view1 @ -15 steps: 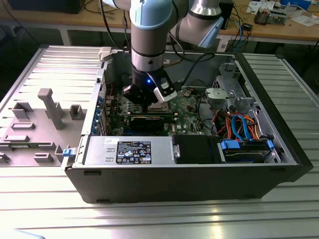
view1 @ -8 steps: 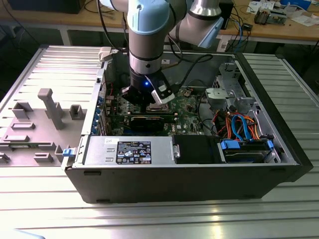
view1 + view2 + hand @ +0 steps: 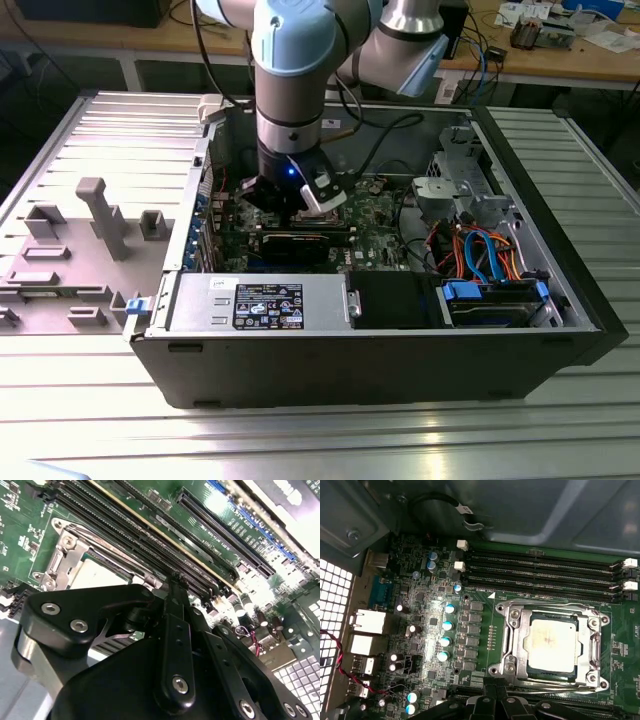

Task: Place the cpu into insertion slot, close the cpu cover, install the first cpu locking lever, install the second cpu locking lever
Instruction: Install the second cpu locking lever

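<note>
The cpu (image 3: 552, 644), dull silver, lies flat in the insertion slot (image 3: 512, 645); the cpu cover (image 3: 592, 652) frames it, closed down flat.

The computer case (image 3: 380, 330) lies open on the counter (image 3: 300, 440), with the motherboard (image 3: 370, 215) inside it. In the first wrist view, the cpu (image 3: 552, 642) sits in the insertion slot (image 3: 512, 667), framed by the cpu cover (image 3: 587, 647). The memory slots (image 3: 540, 572) run just beside the socket. The gripper (image 3: 495, 700) hangs above the board near the socket.
</note>
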Robot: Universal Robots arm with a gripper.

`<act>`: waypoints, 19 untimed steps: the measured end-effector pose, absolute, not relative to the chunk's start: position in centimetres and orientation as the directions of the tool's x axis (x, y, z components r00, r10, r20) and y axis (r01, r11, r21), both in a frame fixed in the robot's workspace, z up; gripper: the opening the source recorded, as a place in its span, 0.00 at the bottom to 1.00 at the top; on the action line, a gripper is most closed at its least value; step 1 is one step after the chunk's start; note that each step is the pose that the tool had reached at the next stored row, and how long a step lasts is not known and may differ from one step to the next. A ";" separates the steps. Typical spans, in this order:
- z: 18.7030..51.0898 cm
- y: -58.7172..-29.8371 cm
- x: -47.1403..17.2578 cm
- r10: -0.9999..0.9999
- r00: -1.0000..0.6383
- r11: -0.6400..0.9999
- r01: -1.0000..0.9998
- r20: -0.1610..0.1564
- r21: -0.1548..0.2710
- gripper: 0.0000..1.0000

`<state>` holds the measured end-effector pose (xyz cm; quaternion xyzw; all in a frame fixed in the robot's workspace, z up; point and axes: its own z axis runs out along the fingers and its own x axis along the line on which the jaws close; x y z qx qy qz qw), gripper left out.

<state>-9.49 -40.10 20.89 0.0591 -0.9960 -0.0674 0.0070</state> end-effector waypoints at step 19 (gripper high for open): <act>20.8 -40.2 -9.6 -0.114 -0.993 0.973 -0.112 -0.002 0.201 0.11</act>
